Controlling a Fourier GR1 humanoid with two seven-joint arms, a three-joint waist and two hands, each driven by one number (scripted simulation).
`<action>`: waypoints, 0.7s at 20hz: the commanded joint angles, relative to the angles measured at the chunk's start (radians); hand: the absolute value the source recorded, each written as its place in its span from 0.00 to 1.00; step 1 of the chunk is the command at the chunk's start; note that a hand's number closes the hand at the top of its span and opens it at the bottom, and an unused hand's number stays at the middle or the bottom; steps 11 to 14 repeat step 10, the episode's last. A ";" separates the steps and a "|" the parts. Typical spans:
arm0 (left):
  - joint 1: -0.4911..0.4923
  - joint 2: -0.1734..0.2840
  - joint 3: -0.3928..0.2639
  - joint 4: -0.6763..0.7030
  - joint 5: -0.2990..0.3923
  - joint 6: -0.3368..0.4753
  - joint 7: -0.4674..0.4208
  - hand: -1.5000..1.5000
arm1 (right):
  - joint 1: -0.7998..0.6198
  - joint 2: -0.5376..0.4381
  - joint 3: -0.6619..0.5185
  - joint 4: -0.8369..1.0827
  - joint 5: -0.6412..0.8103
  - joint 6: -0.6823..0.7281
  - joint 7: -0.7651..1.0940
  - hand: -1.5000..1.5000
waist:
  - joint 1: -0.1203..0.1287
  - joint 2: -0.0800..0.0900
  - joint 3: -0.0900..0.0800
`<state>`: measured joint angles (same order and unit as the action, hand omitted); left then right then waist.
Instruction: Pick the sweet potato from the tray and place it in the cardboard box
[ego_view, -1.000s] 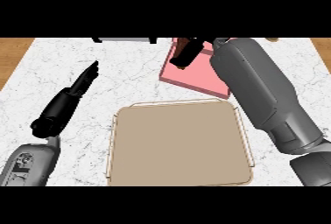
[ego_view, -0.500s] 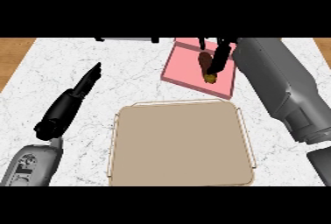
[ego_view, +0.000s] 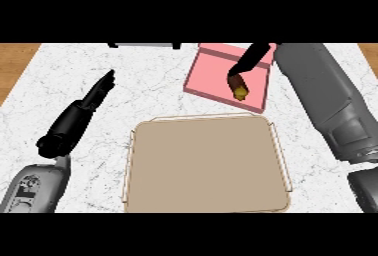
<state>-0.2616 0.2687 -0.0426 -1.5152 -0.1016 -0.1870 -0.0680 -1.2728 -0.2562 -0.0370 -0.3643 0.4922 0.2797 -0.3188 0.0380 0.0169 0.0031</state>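
Sweet potato (ego_view: 240, 91) in pink cardboard box, touching right-hand fingers (ego_view: 247, 64).

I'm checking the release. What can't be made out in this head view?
- Whether the right hand grips the sweet potato: its fingers cover the potato's top end.
- The far edge of the pink cardboard box, cut off by the picture's upper band.
- The dark object at the counter's back, cut off likewise.
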 joint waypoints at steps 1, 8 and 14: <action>-0.019 0.013 0.017 -0.006 0.017 -0.015 0.011 0.50 | -0.018 0.036 -0.235 0.027 -0.227 -0.026 0.031 0.00 | 0.001 -0.002 0.000; -0.009 -0.002 0.015 0.044 -0.015 0.007 -0.039 0.50 | -0.009 -0.083 -0.376 0.122 -0.341 -0.019 0.086 0.00 | 0.000 0.004 -0.003; 0.015 -0.022 -0.012 0.009 -0.016 0.004 -0.037 0.50 | -0.007 -0.139 -0.392 0.135 -0.342 -0.031 0.045 0.00 | 0.028 0.015 -0.002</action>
